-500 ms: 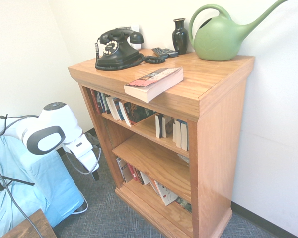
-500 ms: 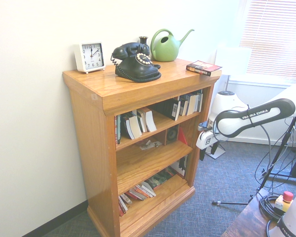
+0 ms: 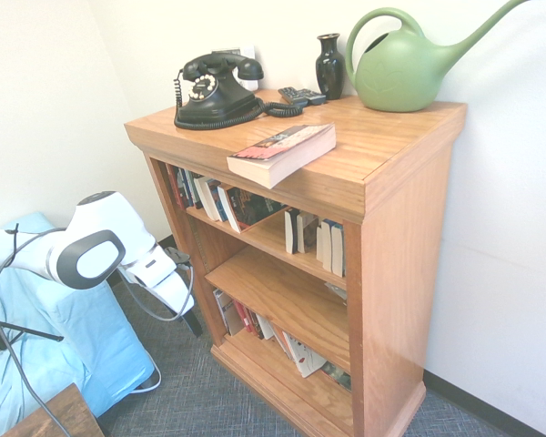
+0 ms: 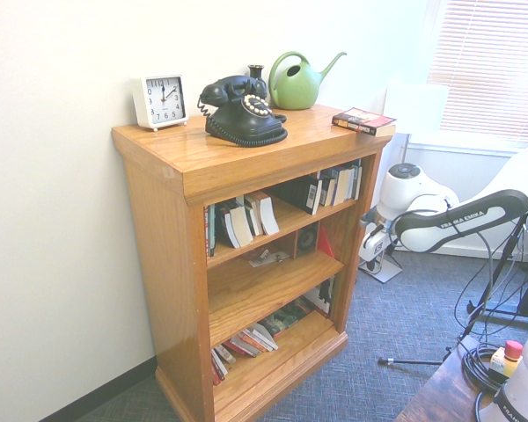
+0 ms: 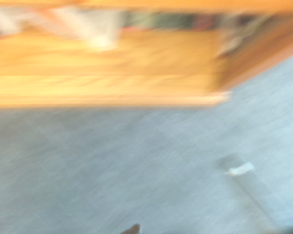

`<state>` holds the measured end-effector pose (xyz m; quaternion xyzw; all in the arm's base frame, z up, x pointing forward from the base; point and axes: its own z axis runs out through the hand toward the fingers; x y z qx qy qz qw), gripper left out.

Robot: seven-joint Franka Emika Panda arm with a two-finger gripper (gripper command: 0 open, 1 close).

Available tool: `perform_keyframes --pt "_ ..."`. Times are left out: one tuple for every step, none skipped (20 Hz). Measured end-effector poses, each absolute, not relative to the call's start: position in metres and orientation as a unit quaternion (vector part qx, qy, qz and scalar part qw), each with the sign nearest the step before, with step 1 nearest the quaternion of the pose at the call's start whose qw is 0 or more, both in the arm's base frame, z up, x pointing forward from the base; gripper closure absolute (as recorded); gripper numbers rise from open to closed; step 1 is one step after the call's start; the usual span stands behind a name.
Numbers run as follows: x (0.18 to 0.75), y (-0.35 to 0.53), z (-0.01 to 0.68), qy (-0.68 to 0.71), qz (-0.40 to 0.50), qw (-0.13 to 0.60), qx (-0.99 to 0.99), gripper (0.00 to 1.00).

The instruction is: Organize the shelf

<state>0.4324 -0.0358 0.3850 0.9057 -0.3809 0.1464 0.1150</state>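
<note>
I have the waist-high honey-orange oak shelf (image 3: 382, 182) standing just beyond the claw (image 3: 193, 320), its open front facing me. The claw hangs low beside the near side panel, about level with the lower compartments, tipped steeply down toward the grey-blue carpet (image 3: 209, 401). Its fingers are spread wide and carry nothing.

I judge this to be the approach, nothing yet picked. High above the claw, a thick paperback book with a red-and-white cover (image 3: 282, 152) lies flat on the top slab, overhanging the front edge; that looks the likeliest stray, though I cannot be sure. Reaching it would mean lifting well clear of the overhanging slab before moving in.

The middle compartment, just above and past the claw, has bare board at its near end. Leaning books (image 3: 255, 320) crowd the bottom compartment. The black rotary telephone (image 3: 214, 91) and green plastic watering can (image 3: 405, 64) stand far above. The wrist view is blurred: only wood, books and carpet.
</note>
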Motion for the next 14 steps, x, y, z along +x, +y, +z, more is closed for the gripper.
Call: perform_keyframes --pt "0.431 -0.051 0.393 -0.378 0.163 0.136 0.901 0.0" --pt "0.428 -0.066 0.403 -0.376 0.18 0.156 0.896 0.0" --pt "0.425 -0.08 0.415 -0.372 0.199 0.175 0.89 0.0" --pt "0.422 -0.092 0.429 -0.367 0.219 0.194 0.883 0.0" --pt "0.42 -0.102 0.444 -0.36 0.237 0.213 0.877 0.0" --pt "0.418 -0.111 0.462 -0.354 0.255 0.232 0.869 0.0" --pt "0.417 -0.118 0.48 -0.345 0.274 0.252 0.862 0.0" --pt "0.416 -0.122 0.497 -0.335 0.292 0.271 0.854 0.0" --pt "0.416 -0.124 0.514 -0.325 0.308 0.291 0.846 0.0" --pt "0.416 -0.126 0.532 -0.313 0.325 0.311 0.836 0.0" --pt "0.417 -0.127 0.547 -0.302 0.339 0.329 0.828 0.0" --pt "0.417 -0.126 0.558 -0.289 0.351 0.344 0.822 0.0" --pt "0.419 -0.125 0.567 -0.275 0.361 0.357 0.816 0.0" --pt "0.42 -0.123 0.575 -0.261 0.369 0.371 0.811 0.0"
